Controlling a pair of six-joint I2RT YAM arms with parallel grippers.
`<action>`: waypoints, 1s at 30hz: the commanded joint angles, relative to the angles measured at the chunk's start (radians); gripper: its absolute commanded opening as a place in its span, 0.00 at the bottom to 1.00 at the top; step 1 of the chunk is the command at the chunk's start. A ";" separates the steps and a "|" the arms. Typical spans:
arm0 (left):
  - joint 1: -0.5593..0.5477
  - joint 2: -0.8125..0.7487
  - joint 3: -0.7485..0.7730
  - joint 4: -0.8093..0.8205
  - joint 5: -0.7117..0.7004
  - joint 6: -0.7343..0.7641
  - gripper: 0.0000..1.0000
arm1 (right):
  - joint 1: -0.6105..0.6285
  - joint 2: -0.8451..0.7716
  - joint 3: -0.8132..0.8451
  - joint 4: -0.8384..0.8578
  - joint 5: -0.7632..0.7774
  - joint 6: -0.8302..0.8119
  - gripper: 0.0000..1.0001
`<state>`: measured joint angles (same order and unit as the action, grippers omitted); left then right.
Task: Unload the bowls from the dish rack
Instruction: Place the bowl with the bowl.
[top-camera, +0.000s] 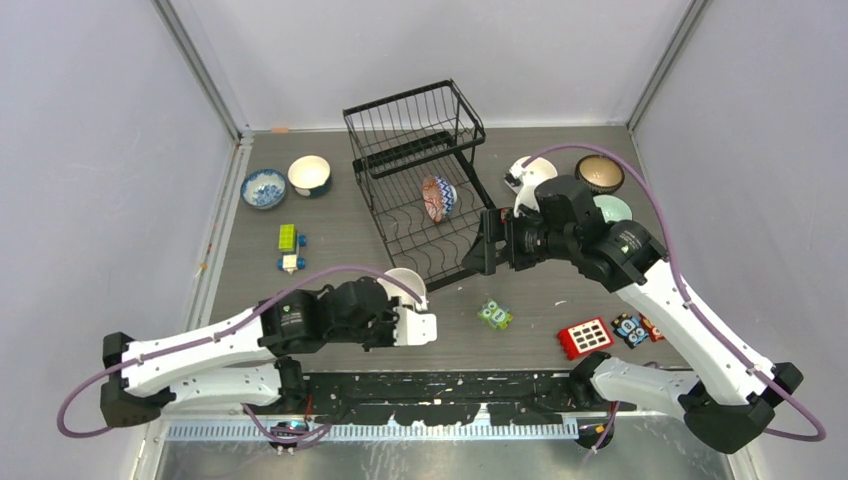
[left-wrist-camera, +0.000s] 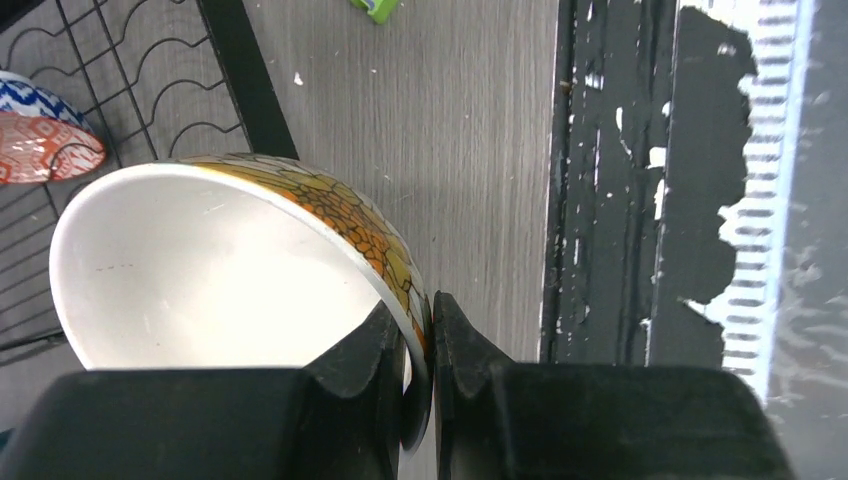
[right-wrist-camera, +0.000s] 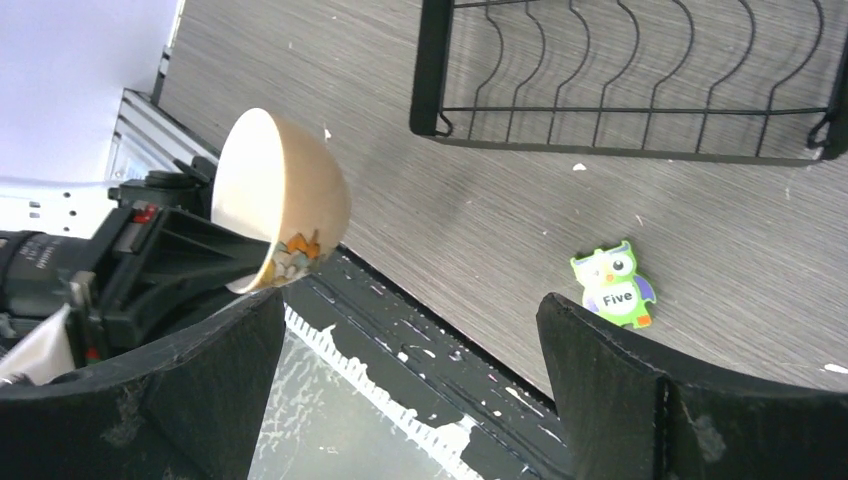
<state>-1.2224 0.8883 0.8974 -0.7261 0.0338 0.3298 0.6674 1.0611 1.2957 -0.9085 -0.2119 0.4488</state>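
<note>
The unloading looks well advanced, though it is not finished. Five bowls already stand on the tabletop (top-camera: 330, 250) outside the dish rack (top-camera: 405, 125). To its left are a blue-patterned bowl (top-camera: 264, 187) and a cream-lined dark bowl (top-camera: 309, 175). To its right, partly hidden by the right arm, are a pale bowl (top-camera: 530, 172), a dark brown bowl (top-camera: 599, 173) and a mint green bowl (top-camera: 612, 208). A sixth, the tan mosaic-patterned bowl (left-wrist-camera: 200, 270) with a white inside, is out of the rack but not yet set down. The left fingers (left-wrist-camera: 440, 335) are nearly closed, pinching its rim with one finger inside and one outside, and they hold it tipped on its side above the tabletop just off the rack's near corner. The right fingers (top-camera: 482, 245) are spread wide and hold nothing, and they sit close beside the rack's near right edge. The upper basket looks empty from above. The lower tray holds a single red-patterned bowl (top-camera: 438, 198), standing on edge among the wavy wires. By my reading, what remains is to place the held bowl and lift that last one out.
</note>
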 joint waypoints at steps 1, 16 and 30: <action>-0.076 0.002 0.059 0.011 -0.154 0.139 0.00 | 0.033 0.014 0.028 0.058 -0.002 0.023 1.00; -0.250 0.069 0.034 -0.084 -0.231 0.327 0.00 | 0.241 0.120 0.113 -0.036 0.138 -0.056 0.97; -0.423 0.058 -0.017 -0.051 -0.404 0.419 0.00 | 0.429 0.226 0.132 0.066 0.322 -0.124 0.81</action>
<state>-1.6108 0.9833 0.8867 -0.8429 -0.2672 0.6952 1.0630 1.2785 1.3735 -0.9199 0.0483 0.3584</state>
